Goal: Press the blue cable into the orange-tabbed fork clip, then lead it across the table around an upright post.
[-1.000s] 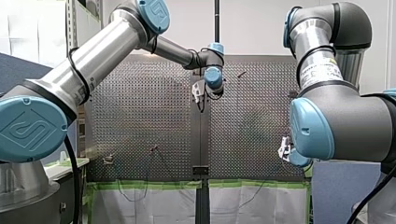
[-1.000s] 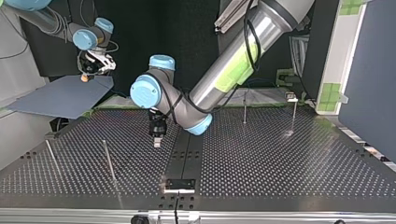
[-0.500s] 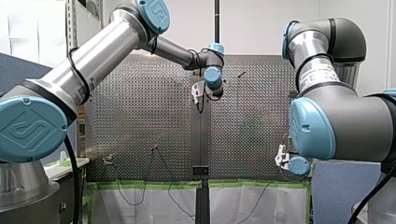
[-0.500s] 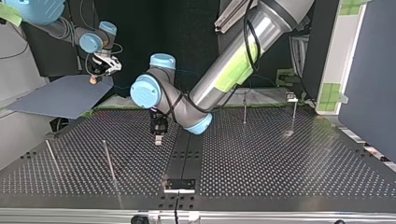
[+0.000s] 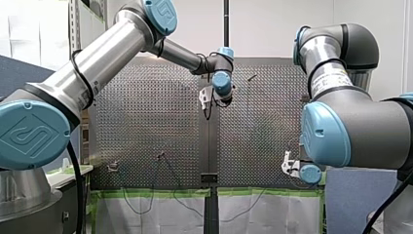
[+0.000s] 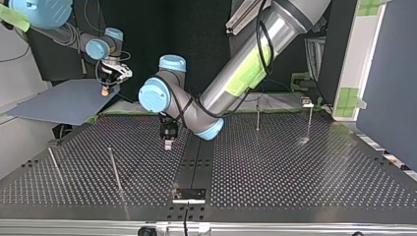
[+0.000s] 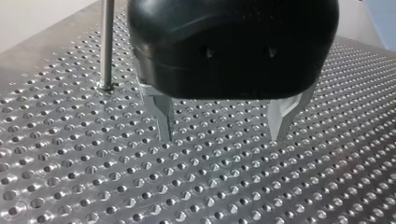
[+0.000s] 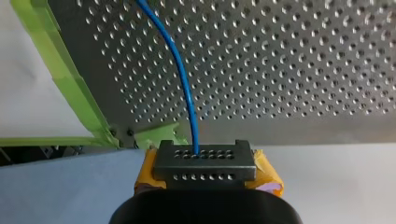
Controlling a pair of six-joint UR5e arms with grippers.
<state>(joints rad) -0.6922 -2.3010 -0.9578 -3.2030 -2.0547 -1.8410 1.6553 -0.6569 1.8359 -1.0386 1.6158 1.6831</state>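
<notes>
Our right gripper (image 8: 205, 162) clenches the blue cable (image 8: 181, 72), which runs ahead from its jaws over the table (image 8: 303, 56). Our left gripper (image 7: 224, 128) hangs released above the table, a post (image 7: 107, 46) beside its jaws.

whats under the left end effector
Only bare perforated metal table lies under my left arm's black end effector, whose metal fingers stand open and empty. Its black body covers the table behind.

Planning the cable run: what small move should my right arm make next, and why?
Probably carry the right gripper in over the table: it is shut on the blue cable but hangs beyond the table's edge; the left gripper is open.
</notes>
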